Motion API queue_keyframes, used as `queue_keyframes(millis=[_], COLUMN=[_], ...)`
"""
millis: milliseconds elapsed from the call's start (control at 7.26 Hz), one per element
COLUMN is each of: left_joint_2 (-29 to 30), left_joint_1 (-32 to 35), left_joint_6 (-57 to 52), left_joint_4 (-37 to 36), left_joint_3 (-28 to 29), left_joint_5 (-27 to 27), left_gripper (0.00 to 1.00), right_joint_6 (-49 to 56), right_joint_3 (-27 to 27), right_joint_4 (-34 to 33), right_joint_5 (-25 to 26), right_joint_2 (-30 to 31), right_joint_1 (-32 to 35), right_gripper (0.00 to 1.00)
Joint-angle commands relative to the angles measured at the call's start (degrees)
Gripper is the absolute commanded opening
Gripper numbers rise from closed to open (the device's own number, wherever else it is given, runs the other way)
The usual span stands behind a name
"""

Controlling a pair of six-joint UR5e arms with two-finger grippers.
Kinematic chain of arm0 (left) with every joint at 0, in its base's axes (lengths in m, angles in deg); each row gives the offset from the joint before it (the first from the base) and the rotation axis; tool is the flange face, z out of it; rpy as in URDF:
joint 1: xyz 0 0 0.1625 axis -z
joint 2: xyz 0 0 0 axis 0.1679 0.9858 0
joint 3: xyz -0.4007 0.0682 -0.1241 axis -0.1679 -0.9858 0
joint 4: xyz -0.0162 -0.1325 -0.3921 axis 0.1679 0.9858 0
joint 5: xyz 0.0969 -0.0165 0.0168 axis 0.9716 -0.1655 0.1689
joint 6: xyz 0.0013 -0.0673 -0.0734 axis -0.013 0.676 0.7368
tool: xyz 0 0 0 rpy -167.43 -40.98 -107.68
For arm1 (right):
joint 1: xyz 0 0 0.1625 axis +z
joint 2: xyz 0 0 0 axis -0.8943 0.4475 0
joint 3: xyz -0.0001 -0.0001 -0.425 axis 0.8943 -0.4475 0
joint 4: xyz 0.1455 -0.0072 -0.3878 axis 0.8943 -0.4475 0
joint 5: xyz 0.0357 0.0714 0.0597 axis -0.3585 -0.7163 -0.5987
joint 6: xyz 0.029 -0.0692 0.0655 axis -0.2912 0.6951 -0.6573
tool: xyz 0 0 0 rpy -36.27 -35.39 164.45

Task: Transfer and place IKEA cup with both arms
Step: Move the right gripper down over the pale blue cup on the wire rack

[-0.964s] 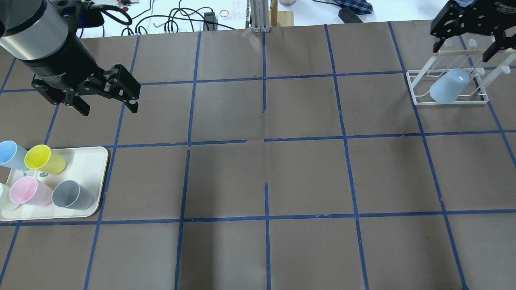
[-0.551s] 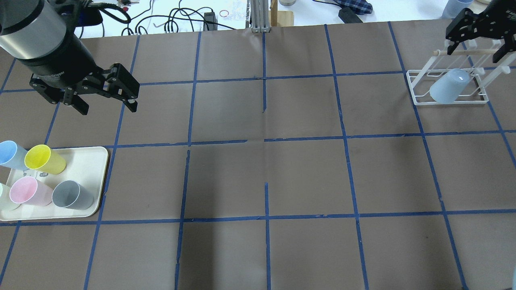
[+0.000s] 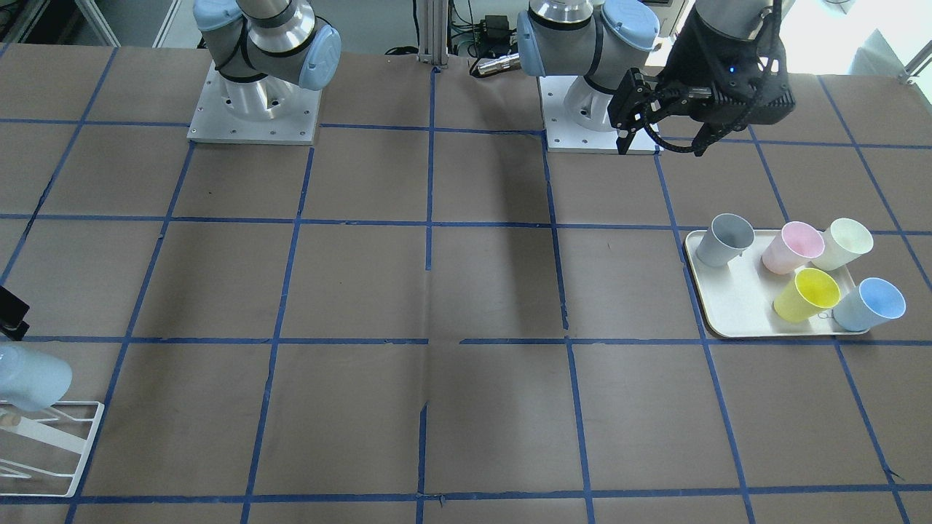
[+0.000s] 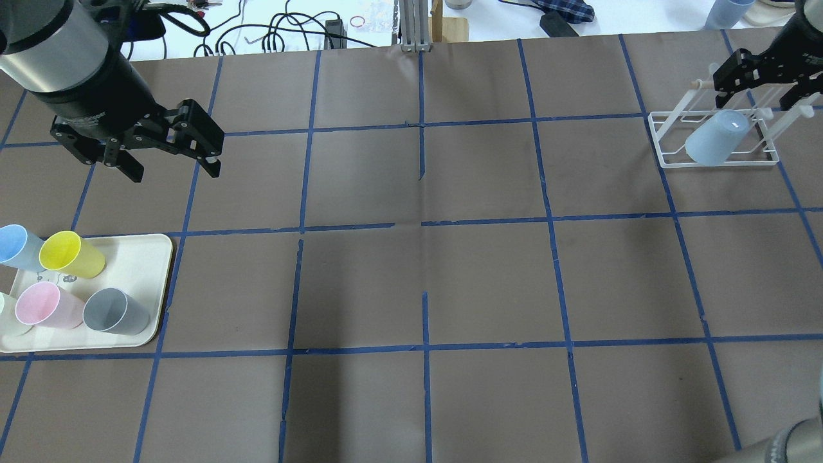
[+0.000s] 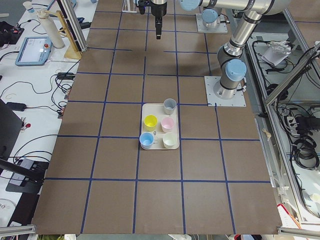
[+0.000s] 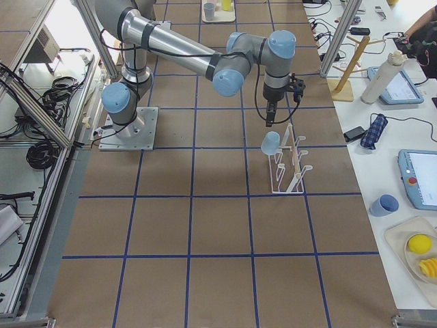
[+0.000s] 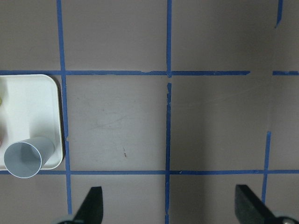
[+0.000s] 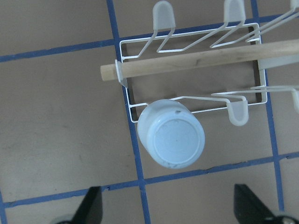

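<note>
Now the cup (image 4: 715,137) hangs mouth-down on a peg of the rack (image 8: 187,61), and far from the rack a tray (image 4: 144,263) holds a grey cup (image 4: 116,312), pink cup (image 4: 48,305), yellow cup (image 4: 71,254), blue twin (image 4: 16,247) and a pale cup (image 3: 844,242) cut off at the overhead view's edge. Right gripper (image 4: 755,96) hovers above the rack, jaws spread; left gripper (image 4: 175,172), jaws also spread, hangs over by the tray, a wide stretch of tabletop (image 4: 424,283) between.
</note>
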Motion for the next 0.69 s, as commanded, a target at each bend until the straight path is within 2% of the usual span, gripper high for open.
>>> queue_keyframes(millis=[0,551], left_joint_2=[0.93,0.58], left_joint_1=[0.05,0.05], left_joint_6=[-0.01,-0.1], left_joint_4=[-0.06,0.03], left_joint_3=[0.93,0.23], left_joint_5=[-0.21,-0.03], left_gripper=[1.0,1.0], right_joint_6=[5.93,5.77], right_joint_3=[2.0,1.91], right_joint_4=[-4.62,-7.33], right_joint_5=[-0.16,-0.69], right_joint_2=[-2.01,-4.3], right_joint_1=[-0.68,-1.21], right_gripper=[1.0,1.0])
